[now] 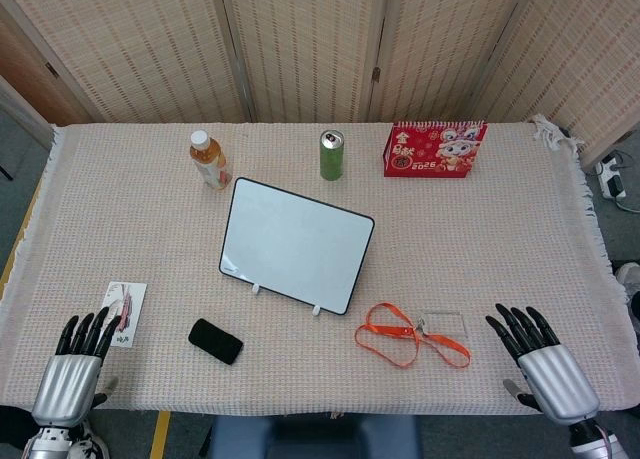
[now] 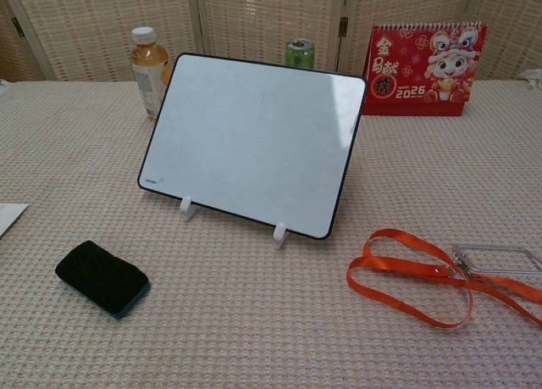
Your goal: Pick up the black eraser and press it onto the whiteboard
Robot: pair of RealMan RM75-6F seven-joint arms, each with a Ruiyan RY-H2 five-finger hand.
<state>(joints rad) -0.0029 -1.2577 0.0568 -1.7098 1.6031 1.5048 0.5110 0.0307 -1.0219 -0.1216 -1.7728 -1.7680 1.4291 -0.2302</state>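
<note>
Eraser: black eraser (image 1: 215, 341) lies flat on the woven tablecloth (image 1: 500, 229), near the front edge, left of centre, untouched.
Whiteboard: whiteboard (image 1: 295, 244) leans back on small white feet, behind and right of the eraser.
Left hand: left hand (image 1: 75, 367) empty, fingers spread, held above the table's front corner, nearer the eraser.
Right hand: right hand (image 1: 541, 364) empty, fingers apart, at the opposite corner.
Risk: board is only propped, so a firm press would likely tip it or slide it back toward the green can (image 1: 331, 155).
Risk: low, soft eraser could slip from the fingertips.

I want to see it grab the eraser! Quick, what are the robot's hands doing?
Left hand: open, holding nothing.
Right hand: open, holding nothing.
</note>
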